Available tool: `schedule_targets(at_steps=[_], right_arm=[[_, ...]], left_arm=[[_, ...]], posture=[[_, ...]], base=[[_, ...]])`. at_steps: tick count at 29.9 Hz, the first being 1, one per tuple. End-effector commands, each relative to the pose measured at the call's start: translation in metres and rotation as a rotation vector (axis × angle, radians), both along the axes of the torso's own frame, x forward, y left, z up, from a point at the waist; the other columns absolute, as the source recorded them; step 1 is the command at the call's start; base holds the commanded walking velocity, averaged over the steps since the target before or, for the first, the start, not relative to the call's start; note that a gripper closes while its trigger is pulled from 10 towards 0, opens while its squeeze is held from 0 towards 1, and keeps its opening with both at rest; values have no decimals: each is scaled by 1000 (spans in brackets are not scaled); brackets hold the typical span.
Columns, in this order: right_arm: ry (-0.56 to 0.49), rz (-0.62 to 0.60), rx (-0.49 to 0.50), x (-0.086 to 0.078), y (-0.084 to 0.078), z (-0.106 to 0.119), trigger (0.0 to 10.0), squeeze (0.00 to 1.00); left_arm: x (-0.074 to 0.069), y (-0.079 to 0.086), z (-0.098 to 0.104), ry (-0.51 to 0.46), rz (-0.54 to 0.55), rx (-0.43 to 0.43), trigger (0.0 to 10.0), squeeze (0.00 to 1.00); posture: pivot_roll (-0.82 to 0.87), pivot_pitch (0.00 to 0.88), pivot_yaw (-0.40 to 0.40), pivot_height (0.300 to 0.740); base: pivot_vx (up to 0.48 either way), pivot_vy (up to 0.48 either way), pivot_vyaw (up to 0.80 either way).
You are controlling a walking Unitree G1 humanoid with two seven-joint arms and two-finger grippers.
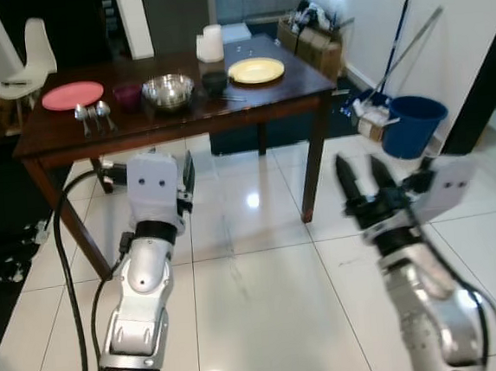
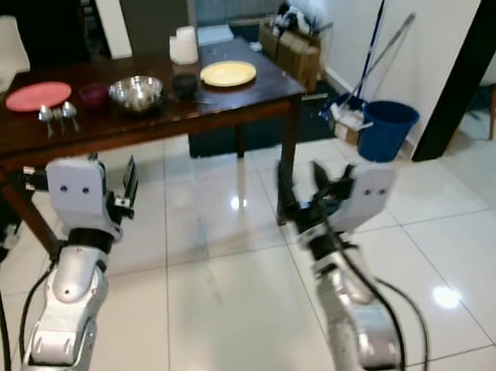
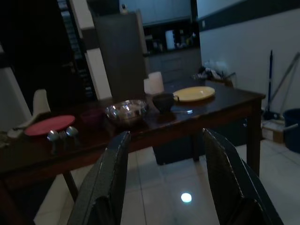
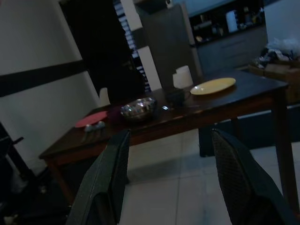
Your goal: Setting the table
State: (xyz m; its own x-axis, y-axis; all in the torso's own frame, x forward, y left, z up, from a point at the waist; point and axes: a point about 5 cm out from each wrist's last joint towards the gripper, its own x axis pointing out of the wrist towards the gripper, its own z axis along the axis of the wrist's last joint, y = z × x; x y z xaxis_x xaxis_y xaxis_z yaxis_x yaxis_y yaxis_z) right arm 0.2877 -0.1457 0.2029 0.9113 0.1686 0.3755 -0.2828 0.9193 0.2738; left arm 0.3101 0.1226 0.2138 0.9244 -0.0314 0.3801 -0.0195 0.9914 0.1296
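Both arms raised over the white tile floor [image 1: 259, 306], short of the dark wooden table [image 1: 309, 83]. Left gripper [image 3: 171, 183]: fingers spread, empty. Right gripper [image 4: 171, 183]: fingers spread, empty. On table: pink plate [image 1: 72, 95], two spoons [image 1: 92, 114], small dark bowl [image 1: 127, 94], steel bowl [image 1: 168, 91], dark cup [image 1: 215, 82], yellow plate [image 1: 256, 70].

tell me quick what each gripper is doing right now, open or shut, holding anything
Left gripper: open, holding nothing, raised short of the table.
Right gripper: open, holding nothing, also short of the table.
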Motion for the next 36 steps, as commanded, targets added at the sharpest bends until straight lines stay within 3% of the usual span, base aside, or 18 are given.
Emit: schedule_targets(at_steps=[1, 20, 36], right_arm=[[9, -13, 0, -1, -5, 2, 10000, 0], [92, -58, 8, -2, -18, -11, 10000, 0], [115, -65, 1, -2, -20, -16, 10000, 0]], left_arm=[[-1, -2, -3, 22, 0, 15, 10000, 0], [-5, -16, -7, 53, -52, 33, 10000, 0], [-5, -20, -8, 65, -69, 28, 10000, 0]], posture=[[-89, 0, 93, 740], [-89, 0, 100, 740], [-95, 0, 104, 740]], base=[[472, 0, 0], [474, 0, 0], [469, 0, 0]])
